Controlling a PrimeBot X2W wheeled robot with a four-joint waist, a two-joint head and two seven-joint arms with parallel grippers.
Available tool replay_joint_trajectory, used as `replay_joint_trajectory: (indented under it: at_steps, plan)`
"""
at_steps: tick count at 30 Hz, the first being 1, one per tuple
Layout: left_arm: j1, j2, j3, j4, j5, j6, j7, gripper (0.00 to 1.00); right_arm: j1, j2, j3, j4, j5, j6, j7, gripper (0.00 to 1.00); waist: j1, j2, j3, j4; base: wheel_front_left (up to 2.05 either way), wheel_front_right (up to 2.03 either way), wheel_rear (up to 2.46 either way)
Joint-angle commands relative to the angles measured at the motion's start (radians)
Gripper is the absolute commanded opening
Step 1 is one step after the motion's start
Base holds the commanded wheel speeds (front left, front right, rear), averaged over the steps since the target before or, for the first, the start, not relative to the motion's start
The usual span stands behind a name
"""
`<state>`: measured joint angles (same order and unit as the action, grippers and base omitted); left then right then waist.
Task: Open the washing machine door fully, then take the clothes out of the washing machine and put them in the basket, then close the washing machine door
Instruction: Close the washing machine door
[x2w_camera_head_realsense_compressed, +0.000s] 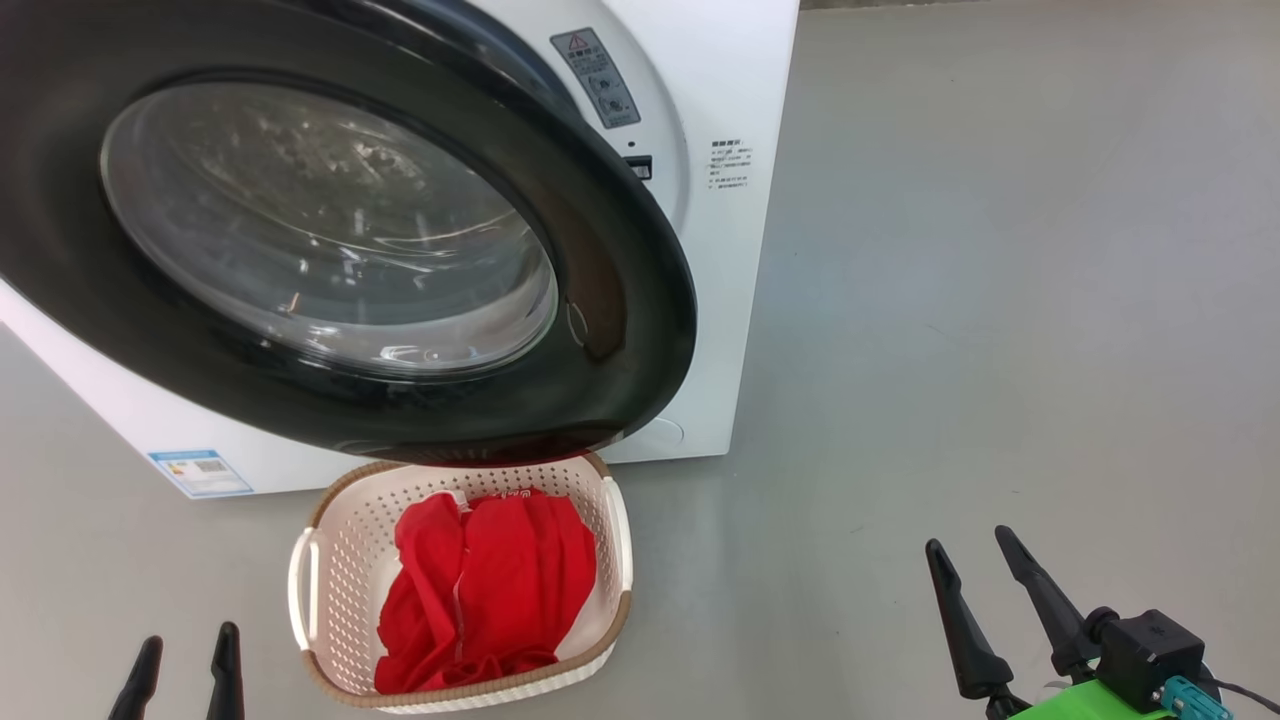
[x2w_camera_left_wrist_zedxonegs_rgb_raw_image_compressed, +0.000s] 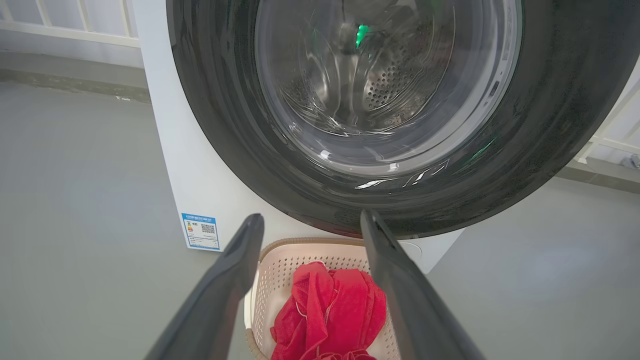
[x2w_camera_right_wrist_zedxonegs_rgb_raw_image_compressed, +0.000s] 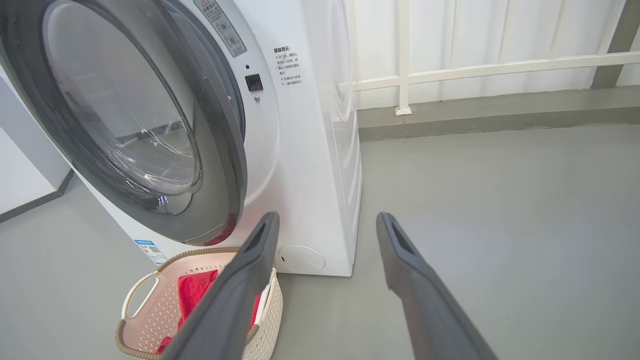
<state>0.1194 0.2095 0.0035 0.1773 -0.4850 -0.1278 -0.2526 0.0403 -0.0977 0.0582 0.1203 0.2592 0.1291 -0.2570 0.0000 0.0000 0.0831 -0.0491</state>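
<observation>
Left end effector (x2w_camera_head_realsense_compressed: 189, 640), right end effector (x2w_camera_head_realsense_compressed: 970, 541) released, empty; door (x2w_camera_head_realsense_compressed: 640, 300) rim overhangs basket (x2w_camera_head_realsense_compressed: 335, 560) back edge; open floor (x2w_camera_head_realsense_compressed: 1000, 300) rightward

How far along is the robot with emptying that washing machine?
Done: the red clothes lie in the basket, and the drum looks empty through the washing machine door. In hand: nothing; the left gripper and right gripper are open and empty, clear of that door. Left: the door stands ajar, a gap at its latch side, so it needs pushing shut.
</observation>
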Motion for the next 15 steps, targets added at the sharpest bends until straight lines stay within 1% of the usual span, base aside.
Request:
replay_joint_trajectory:
  at_steps: [1, 3, 4, 5, 6, 7, 8, 15]
  plan:
    - [-0.019, 0.017, 0.039, -0.025, 0.011, -0.003, -0.009, 1.00, -0.011, -0.012, 0.028, -0.024, 0.013, 0.002, -0.005, 1.00, 0.0000, 0.0000, -0.001, 0.002, 0.00, 0.00, 0.00]
    - [-0.019, 0.014, 0.038, -0.028, 0.013, -0.003, -0.009, 1.00, -0.012, -0.014, 0.032, -0.024, 0.015, 0.002, -0.005, 1.00, 0.0000, 0.0000, -0.002, 0.005, 0.00, 0.00, 0.00]
    - [-0.019, 0.011, 0.035, -0.031, 0.017, -0.003, -0.009, 1.00, -0.016, -0.014, 0.037, -0.024, 0.016, 0.002, -0.005, 0.96, 0.0000, 0.0000, -0.002, 0.010, 0.00, 0.00, 0.00]
    - [-0.020, 0.010, 0.034, -0.032, 0.018, -0.003, -0.009, 1.00, -0.019, -0.014, 0.040, -0.024, 0.017, 0.002, -0.005, 0.52, 0.0000, 0.0000, -0.001, 0.013, 0.00, 0.00, 0.00]
    - [-0.022, 0.009, 0.033, -0.034, 0.020, -0.003, -0.009, 1.00, -0.022, -0.015, 0.042, -0.024, 0.019, 0.002, -0.005, 0.37, 0.0000, 0.0000, 0.000, 0.016, 0.00, 0.00, 0.00]
    - [-0.023, 0.007, 0.033, -0.036, 0.022, -0.003, -0.009, 1.00, -0.026, -0.016, 0.045, -0.023, 0.022, 0.002, -0.005, 0.14, 0.0000, 0.0000, 0.001, 0.020, 0.00, 0.00, 0.00]
    - [-0.024, 0.006, 0.030, -0.038, 0.023, -0.003, -0.009, 1.00, -0.030, -0.016, 0.049, -0.023, 0.024, 0.002, -0.005, 0.00, 0.0000, 0.0000, 0.003, 0.025, 0.00, 0.00, 0.00]
    - [-0.042, 0.001, 0.015, -0.049, 0.024, -0.003, -0.009, 1.00, -0.082, -0.018, 0.085, -0.017, 0.028, 0.002, -0.005, 0.00, 0.0000, 0.0000, 0.017, 0.065, 0.00, 0.00, 0.00]
